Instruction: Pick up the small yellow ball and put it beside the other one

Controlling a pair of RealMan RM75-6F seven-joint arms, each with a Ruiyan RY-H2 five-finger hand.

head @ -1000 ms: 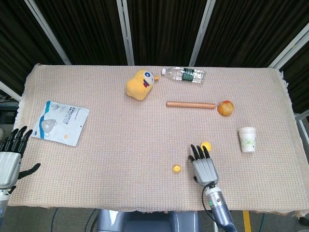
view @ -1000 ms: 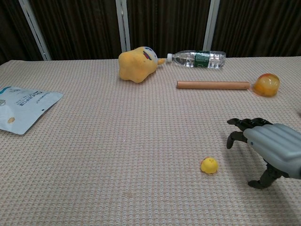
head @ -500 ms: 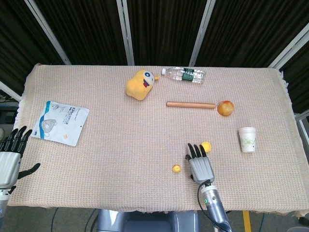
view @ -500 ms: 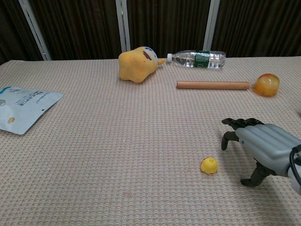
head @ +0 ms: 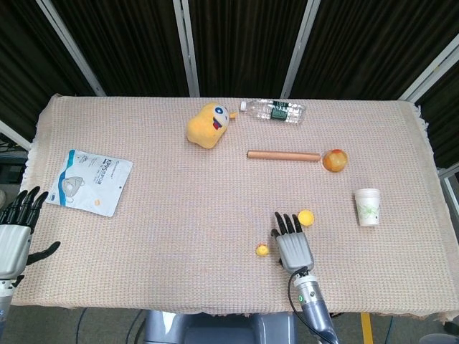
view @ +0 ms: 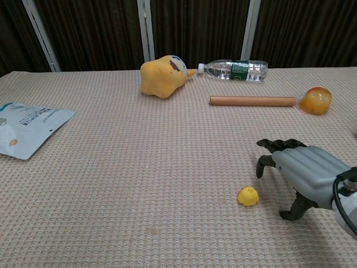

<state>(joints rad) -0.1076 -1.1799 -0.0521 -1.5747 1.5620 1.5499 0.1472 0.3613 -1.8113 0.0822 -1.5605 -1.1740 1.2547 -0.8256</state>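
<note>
The right hand (head: 292, 243) is sliding leftward, now just beside the small yellow ball (head: 262, 250) on the table (head: 179, 215), fingers spread and holding nothing. The other ball (head: 306, 217) is lying near its fingertips. The left hand (head: 16, 233) is hovering open past the table's left edge.
</note>
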